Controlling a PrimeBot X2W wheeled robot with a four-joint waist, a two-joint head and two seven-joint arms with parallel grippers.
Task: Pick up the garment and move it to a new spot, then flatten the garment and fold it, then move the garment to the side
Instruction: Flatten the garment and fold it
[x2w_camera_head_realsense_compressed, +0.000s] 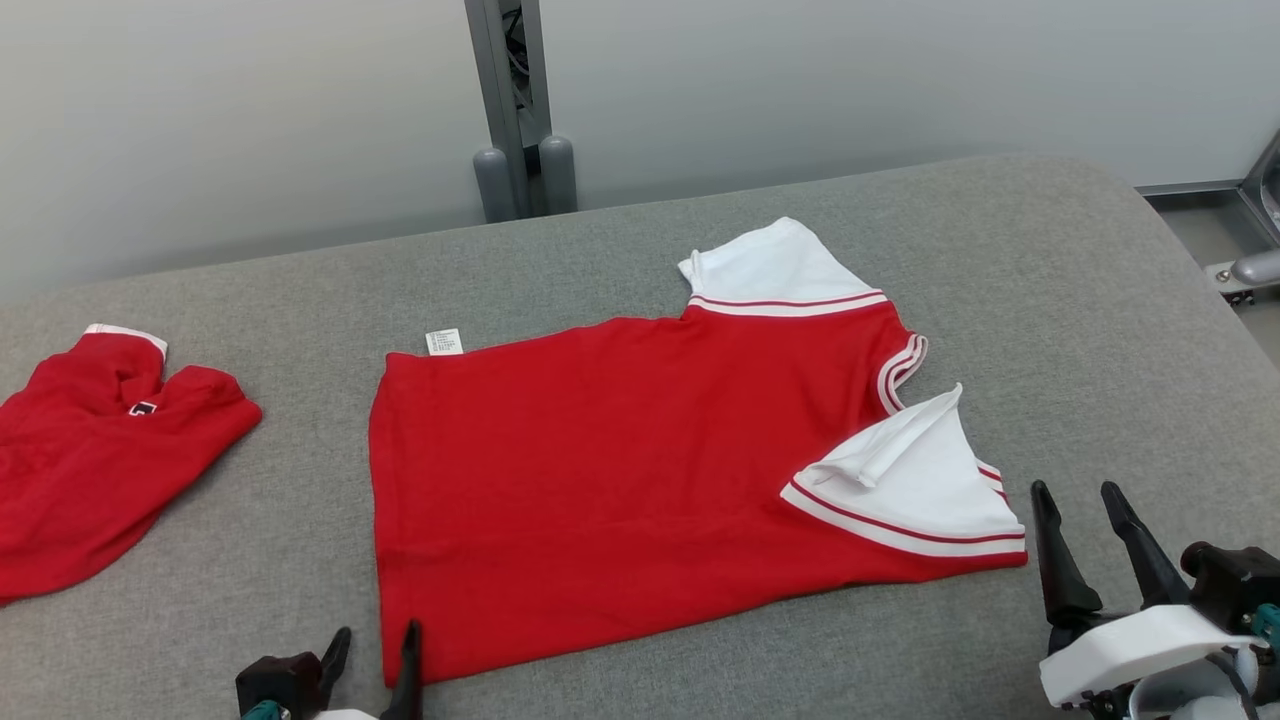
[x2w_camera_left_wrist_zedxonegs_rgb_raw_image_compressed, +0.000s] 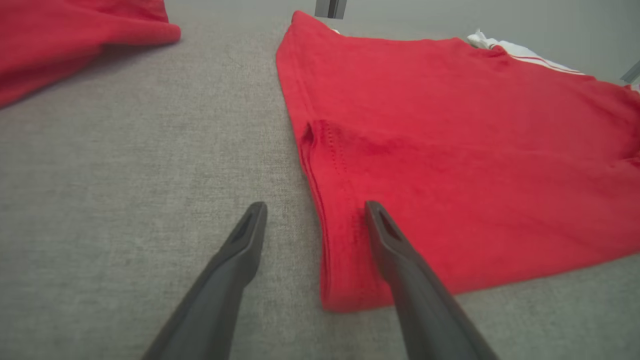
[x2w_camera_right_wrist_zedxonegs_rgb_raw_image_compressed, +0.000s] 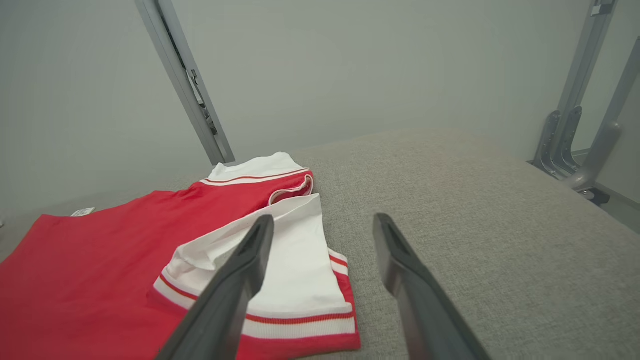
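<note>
The garment (x2w_camera_head_realsense_compressed: 620, 470) is a red shirt with white striped sleeves, lying spread flat in the middle of the grey table (x2w_camera_head_realsense_compressed: 1100, 330); its near sleeve is folded in over the body. My left gripper (x2w_camera_head_realsense_compressed: 378, 655) is open at the garment's near left corner. In the left wrist view, the left gripper (x2w_camera_left_wrist_zedxonegs_rgb_raw_image_compressed: 315, 225) straddles the hem edge of the garment (x2w_camera_left_wrist_zedxonegs_rgb_raw_image_compressed: 450, 165), one finger over cloth, one over bare table. My right gripper (x2w_camera_head_realsense_compressed: 1085, 525) is open just right of the near sleeve, holding nothing. In the right wrist view, the right gripper (x2w_camera_right_wrist_zedxonegs_rgb_raw_image_compressed: 322, 245) hovers beside the white sleeve (x2w_camera_right_wrist_zedxonegs_rgb_raw_image_compressed: 300, 270).
A second red garment (x2w_camera_head_realsense_compressed: 90, 450) lies crumpled at the table's left edge, also seen as red cloth (x2w_camera_left_wrist_zedxonegs_rgb_raw_image_compressed: 75, 35) in the left wrist view. A grey metal post (x2w_camera_head_realsense_compressed: 515, 110) stands behind the table. Metal frame legs (x2w_camera_right_wrist_zedxonegs_rgb_raw_image_compressed: 575, 140) stand off the right end.
</note>
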